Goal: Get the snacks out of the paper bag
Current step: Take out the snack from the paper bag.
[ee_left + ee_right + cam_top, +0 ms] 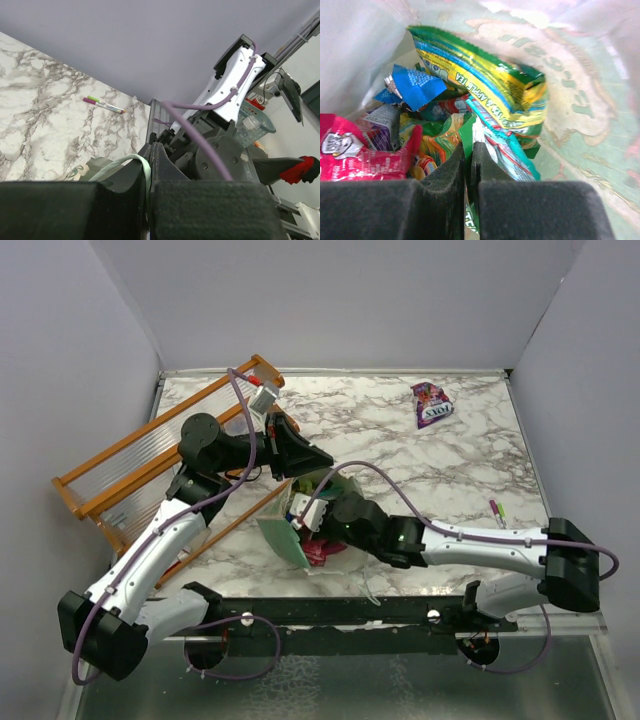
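The mint-green paper bag point(285, 537) is held up by its handle between the two arms. My left gripper point(322, 457) is shut on the bag's pale string handle point(143, 167), which loops out between its fingers point(150, 152). My right gripper point(312, 517) reaches inside the bag and is shut point(469, 147) on the green edge of a snack packet point(468, 131). Around it lie more snacks: a green-and-yellow packet point(485, 80), a teal one point(507, 147), a pink one point(360, 157) and a blue one point(415, 85). One purple snack point(432, 405) rests on the table at the far right.
An orange wooden rack point(150, 460) stands at the left, close behind my left arm. A pink-capped pen point(497, 510) lies near the right edge, above my right forearm. Grey walls close in the table on three sides.
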Available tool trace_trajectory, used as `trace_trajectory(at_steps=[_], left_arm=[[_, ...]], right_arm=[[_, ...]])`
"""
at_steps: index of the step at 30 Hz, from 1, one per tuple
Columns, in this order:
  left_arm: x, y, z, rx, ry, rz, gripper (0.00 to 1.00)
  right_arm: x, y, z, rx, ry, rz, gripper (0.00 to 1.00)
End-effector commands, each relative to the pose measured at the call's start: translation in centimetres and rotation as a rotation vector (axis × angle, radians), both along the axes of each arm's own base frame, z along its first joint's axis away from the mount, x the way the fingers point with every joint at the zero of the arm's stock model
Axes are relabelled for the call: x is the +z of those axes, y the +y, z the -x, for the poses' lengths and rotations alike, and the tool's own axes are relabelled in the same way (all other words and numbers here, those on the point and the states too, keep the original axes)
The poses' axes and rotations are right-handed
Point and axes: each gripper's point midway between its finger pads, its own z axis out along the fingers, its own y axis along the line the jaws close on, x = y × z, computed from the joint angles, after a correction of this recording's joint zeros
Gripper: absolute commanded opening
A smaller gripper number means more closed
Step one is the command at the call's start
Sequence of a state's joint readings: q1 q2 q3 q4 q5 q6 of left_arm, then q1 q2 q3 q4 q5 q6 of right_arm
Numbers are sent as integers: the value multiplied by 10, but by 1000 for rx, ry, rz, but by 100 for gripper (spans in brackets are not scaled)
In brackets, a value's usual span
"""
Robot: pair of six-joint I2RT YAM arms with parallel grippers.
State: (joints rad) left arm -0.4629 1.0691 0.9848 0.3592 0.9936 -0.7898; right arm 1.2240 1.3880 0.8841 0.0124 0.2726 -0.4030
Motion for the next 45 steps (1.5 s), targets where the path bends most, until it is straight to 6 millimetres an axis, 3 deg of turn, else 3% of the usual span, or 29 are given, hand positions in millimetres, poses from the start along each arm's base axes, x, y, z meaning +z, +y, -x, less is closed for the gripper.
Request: trace_trajectory(at_steps=[1, 13, 25, 34, 38, 42, 45], left_arm=[[20, 6, 1, 70, -99, 23, 0], [14, 8, -13, 154, -76, -2, 0], [4, 12, -30, 253, -48, -41, 0], [-1, 16, -36, 302, -41, -64, 0], [-2, 16, -36, 297, -40, -67, 0], [-3, 15, -35, 294, -40, -70, 0], [-3, 16, -34, 293, -40, -71, 0]], right_arm=[[57, 6, 10, 47, -9, -170, 1], [127, -13, 29, 88, -10, -365, 1], [233, -81, 56, 105, -96, -696, 1], [292, -133, 81, 159, -168, -877, 1], [300, -172, 50, -99, -197, -979, 1], [286, -237, 5, -583, -242, -1103, 2], [278, -266, -2, -748, -324, -1112, 2]])
